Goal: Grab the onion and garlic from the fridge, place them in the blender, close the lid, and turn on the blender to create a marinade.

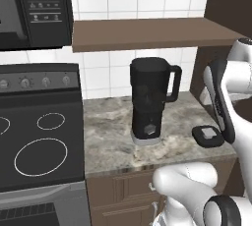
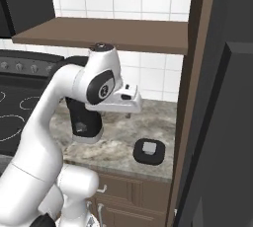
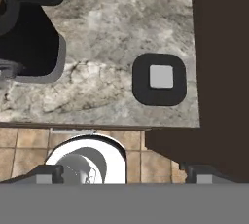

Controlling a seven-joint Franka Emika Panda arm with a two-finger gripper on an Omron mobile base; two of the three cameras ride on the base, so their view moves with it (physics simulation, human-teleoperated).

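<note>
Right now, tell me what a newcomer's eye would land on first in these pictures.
The tall black blender stands on the marbled counter, just right of the black stove and under a brown shelf. Its lid lies flat on the counter to the blender's right, near the counter's front edge. The open end effector hovers above, looking down at it.

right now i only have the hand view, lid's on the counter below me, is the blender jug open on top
observer: yes, the blender has no cap on; its rim stands open in the left base view.
operator: which way does its handle face
observer: to its right, toward the lid.
operator: anything above the jug
observer: a brown shelf hangs over it, with a gap between.
</note>
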